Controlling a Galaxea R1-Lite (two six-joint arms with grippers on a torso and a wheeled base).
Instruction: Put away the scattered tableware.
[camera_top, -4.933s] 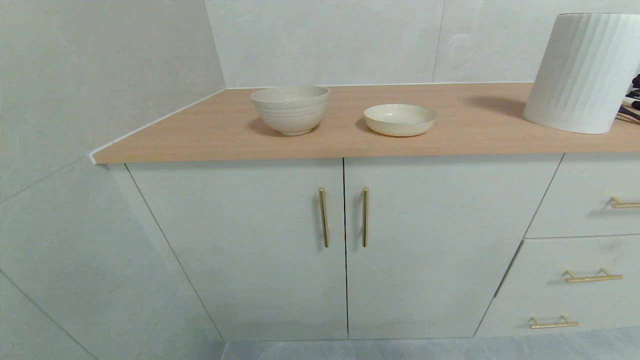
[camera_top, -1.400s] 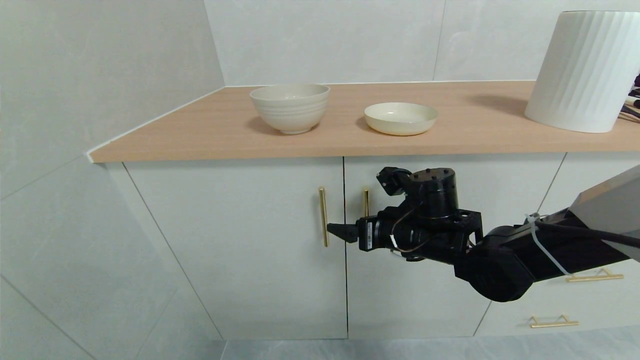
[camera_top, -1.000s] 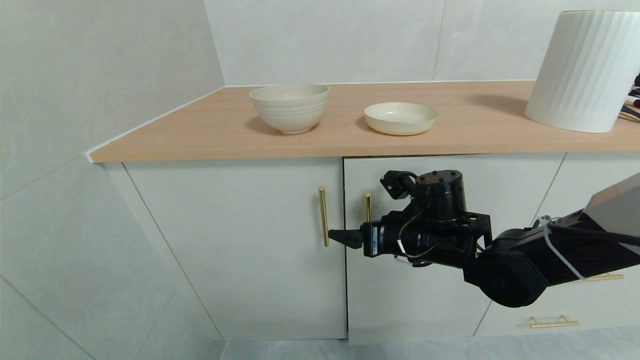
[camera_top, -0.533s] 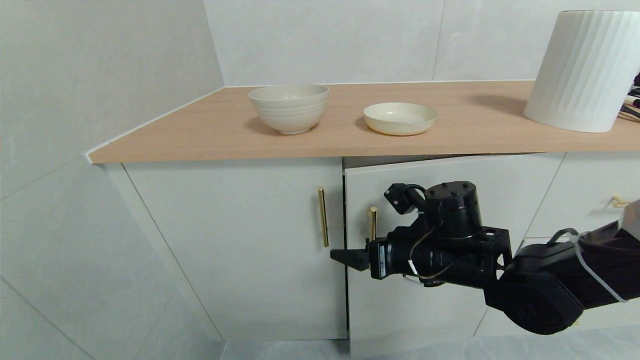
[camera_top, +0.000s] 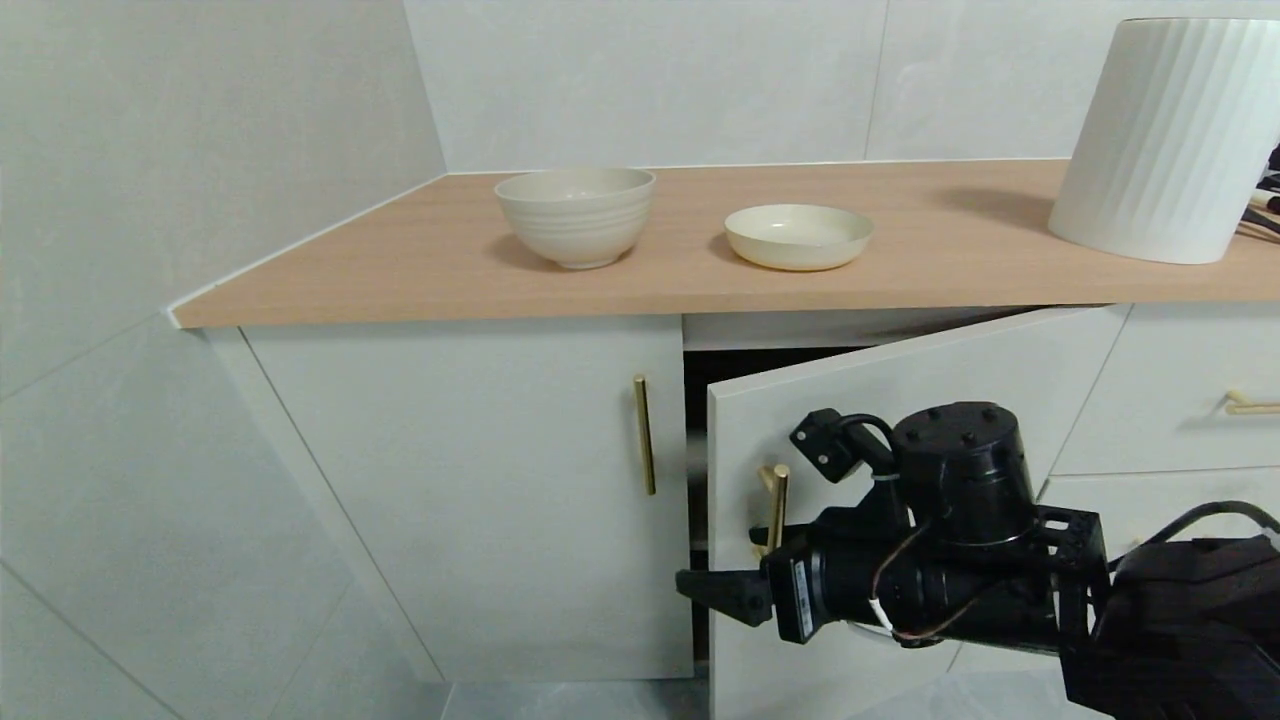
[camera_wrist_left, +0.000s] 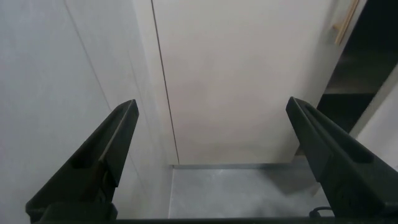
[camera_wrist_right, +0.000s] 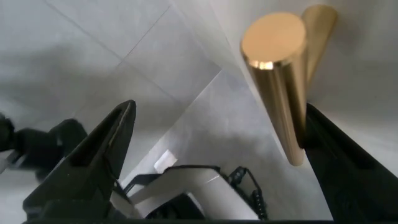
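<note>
On the counter (camera_top: 400, 270), the bowl (camera_top: 577, 215) and shallow dish (camera_top: 798, 236) are sitting side by side, apart. Below, the right claw (camera_top: 722, 592) is standing open around the gold handle (camera_top: 775, 505) of the partly open cabinet door (camera_top: 900, 380); the left claw (camera_wrist_left: 211, 102) is gaping open too.

Bowl (camera_top: 576, 215): deep, off-white, with ridged bands round its outer wall. It stands upright on the wooden countertop (camera_top: 400, 270), toward the left end.
Shallow dish (camera_top: 798, 236): cream, low and wide, resting flat with its rim up on the same countertop, to the right of the bowl — near it, not touching.
</note>
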